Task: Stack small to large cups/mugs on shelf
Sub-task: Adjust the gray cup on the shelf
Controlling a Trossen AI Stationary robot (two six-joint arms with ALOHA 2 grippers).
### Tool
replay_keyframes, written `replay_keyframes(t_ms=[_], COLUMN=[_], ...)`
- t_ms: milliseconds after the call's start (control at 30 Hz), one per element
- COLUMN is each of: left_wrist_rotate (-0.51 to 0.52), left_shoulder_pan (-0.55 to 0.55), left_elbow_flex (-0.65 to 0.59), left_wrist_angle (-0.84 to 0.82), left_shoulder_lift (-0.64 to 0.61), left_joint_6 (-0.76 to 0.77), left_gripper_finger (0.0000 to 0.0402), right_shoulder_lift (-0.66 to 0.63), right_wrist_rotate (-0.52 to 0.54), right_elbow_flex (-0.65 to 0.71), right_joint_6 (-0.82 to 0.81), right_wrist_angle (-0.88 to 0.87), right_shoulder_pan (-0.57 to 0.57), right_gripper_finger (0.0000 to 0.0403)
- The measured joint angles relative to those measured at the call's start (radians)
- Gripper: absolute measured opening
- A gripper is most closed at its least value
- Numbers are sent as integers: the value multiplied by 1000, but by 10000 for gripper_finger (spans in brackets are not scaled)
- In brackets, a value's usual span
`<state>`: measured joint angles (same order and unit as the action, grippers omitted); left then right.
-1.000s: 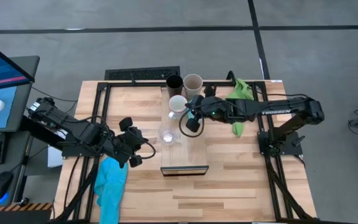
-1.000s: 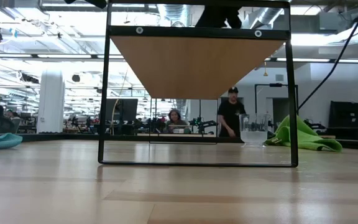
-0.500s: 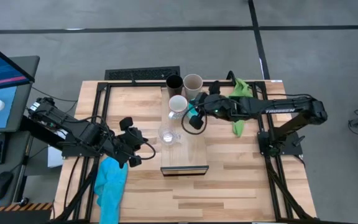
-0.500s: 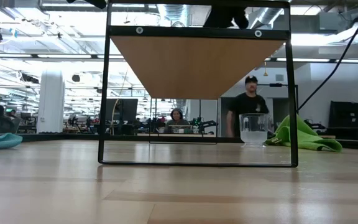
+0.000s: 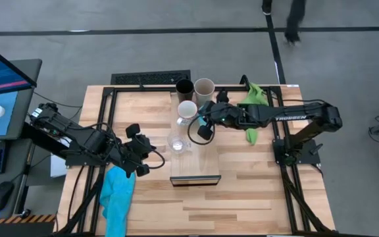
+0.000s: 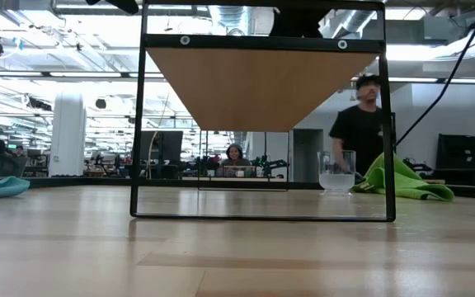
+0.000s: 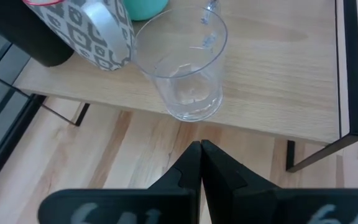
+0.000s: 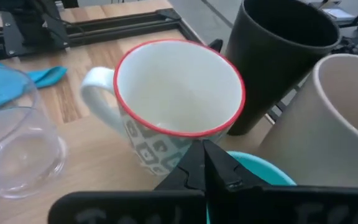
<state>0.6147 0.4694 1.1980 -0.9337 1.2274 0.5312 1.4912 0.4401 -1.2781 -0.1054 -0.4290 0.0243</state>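
The cups sit bunched at the back end of the shelf (image 5: 206,155): black cup (image 5: 184,87) and beige-grey cup (image 5: 204,87) side by side at the far edge, white mug (image 5: 187,110) with a red rim just in front of them, and a clear glass cup (image 5: 178,141) nearer the middle. A turquoise mug (image 8: 263,171) peeks out right under the right gripper (image 5: 202,129), whose fingers are pressed together, holding nothing, hovering beside the white mug. The left gripper (image 5: 141,149) waits off the shelf's left side near a blue cloth (image 5: 118,194), fingers also closed, pointing at the glass. A green cloth (image 5: 253,105) lies right of the shelf. In the low view a second glass cup (image 6: 337,172) stands on the table.
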Motion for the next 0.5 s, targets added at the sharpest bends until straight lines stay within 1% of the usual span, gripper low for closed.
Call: replay_keyframes(t_ms=[67,500], left_wrist_rotate=[0,2], left_shoulder_pan=[0,0], left_elbow_flex=[0,0], left_wrist_angle=[-3,-4], left_shoulder_lift=[0,0], left_joint_6=[0,-15], left_gripper_finger=[0,0], right_shoulder_lift=[2,-7], right_wrist_rotate=[-16,-18], right_elbow_flex=[0,0], right_joint_6=[1,17], right_wrist_angle=[-2,28], right_shoulder_pan=[4,12], right_gripper_finger=[10,10])
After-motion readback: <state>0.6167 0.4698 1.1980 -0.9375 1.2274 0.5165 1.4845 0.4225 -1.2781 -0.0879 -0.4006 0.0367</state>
